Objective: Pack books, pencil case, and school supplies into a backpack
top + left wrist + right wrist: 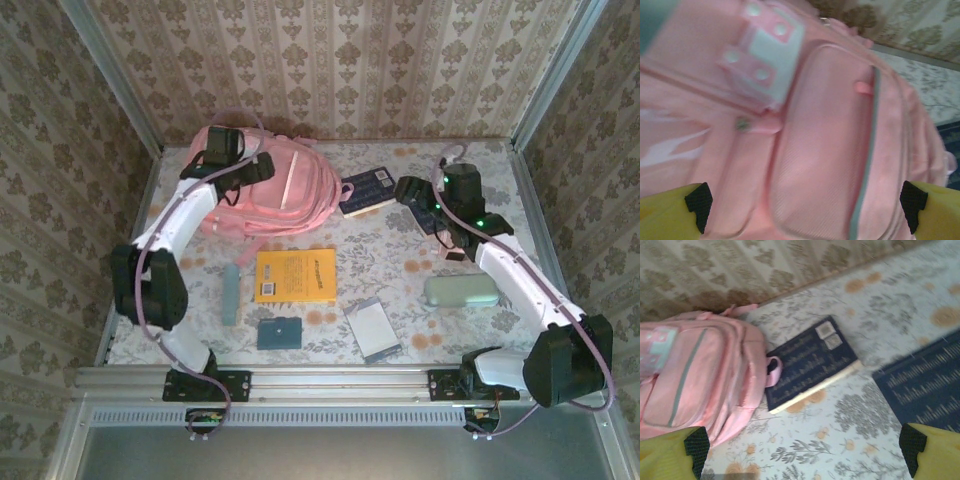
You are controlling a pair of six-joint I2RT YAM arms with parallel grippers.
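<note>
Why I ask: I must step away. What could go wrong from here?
1. The backpack looks zipped shut and soft; the open left tool may drag it rather than open it.
2. A navy book lies flat beside the backpack; the open right tool could slip off its thin edge.

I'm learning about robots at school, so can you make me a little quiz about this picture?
1. How many dark navy books can you count in the right wrist view?
2. True or false: the orange-yellow book is inside the backpack.
3. The left gripper is over: A the orange-yellow book, B the backpack, C a dark navy book.

Key: 1 two. 2 false, it lies flat on the table. 3 B.
</note>
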